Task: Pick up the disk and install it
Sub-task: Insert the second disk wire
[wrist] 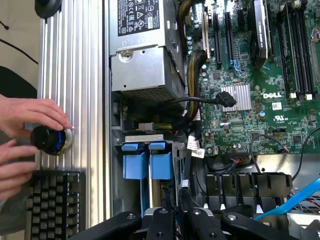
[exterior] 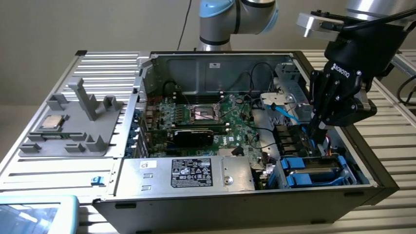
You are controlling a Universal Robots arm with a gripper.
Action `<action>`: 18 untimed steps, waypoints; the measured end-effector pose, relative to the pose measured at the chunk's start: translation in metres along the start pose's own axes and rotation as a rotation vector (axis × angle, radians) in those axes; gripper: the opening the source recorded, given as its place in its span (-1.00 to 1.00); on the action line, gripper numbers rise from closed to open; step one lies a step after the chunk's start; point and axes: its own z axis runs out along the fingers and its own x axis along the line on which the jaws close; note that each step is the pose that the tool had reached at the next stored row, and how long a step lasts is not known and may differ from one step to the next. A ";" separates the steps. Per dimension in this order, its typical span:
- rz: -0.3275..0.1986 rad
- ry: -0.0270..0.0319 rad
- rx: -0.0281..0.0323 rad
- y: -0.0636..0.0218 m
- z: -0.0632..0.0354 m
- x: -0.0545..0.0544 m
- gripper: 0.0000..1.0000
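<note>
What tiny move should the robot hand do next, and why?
Probably lift straight up, slowly. The gripper is shut most likely on something thin, low inside the computer case, and the disk in its blue carrier sits in the bay below it. A blue cable lies close beside it.

The power supply is bare dull grey sheet metal with a glossy black label, next to it the motherboard is matt green with a shiny finned metal heatsink. Drive carriers below look like smooth blue plastic. Ribbed table is brushed aluminium.
</note>
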 end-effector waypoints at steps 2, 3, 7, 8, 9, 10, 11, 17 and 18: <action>0.000 0.0000 0.0000 0.0001 0.0000 0.000 -0.69; 0.000 -0.0016 -0.0002 0.0002 0.0001 0.001 -0.69; -0.005 -0.0348 -0.0022 -0.0006 0.0022 0.009 -0.69; -0.005 -0.0405 -0.0025 -0.0008 0.0029 0.011 -0.69; -0.006 -0.0443 -0.0028 -0.0011 0.0037 0.014 -0.69; -0.006 -0.0475 -0.0030 -0.0015 0.0047 0.017 -0.69; -0.007 -0.0493 -0.0031 -0.0018 0.0061 0.020 -0.69; -0.007 -0.0497 -0.0031 -0.0033 0.0164 0.023 -0.69; -0.007 -0.0498 -0.0031 -0.0036 0.0182 0.023 -0.69</action>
